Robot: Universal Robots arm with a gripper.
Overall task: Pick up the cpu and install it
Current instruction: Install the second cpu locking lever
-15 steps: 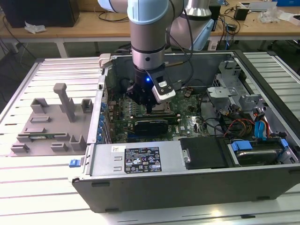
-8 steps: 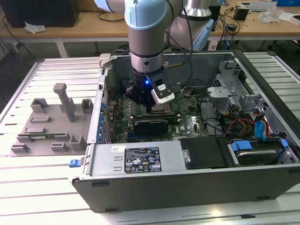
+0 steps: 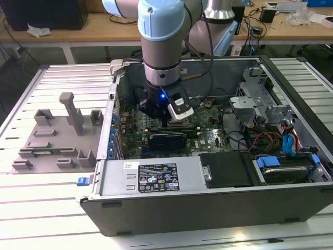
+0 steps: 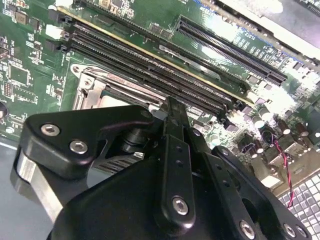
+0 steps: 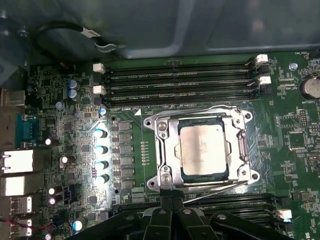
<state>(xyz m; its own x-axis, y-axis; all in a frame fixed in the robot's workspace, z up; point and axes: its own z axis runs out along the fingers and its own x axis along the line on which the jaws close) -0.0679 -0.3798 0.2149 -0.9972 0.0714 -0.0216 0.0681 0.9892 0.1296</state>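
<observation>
The cpu (image 5: 204, 151) lies seated in the motherboard socket (image 5: 165, 150); the end effector (image 5: 172, 207), fingers together and empty, hovers beside it. A careless descent risks dislodging the chip.

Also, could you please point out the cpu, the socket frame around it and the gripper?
cpu (image 5: 204, 149): first wrist view, centre of its silver top.
socket frame (image 5: 163, 155): first wrist view, the metal side rail.
gripper (image 4: 170, 112): second wrist view, at its fingertips.

Cpu (image 5: 204, 150) top: dull silver metal. End effector (image 4: 172, 150): matt black, steel screws.
</observation>
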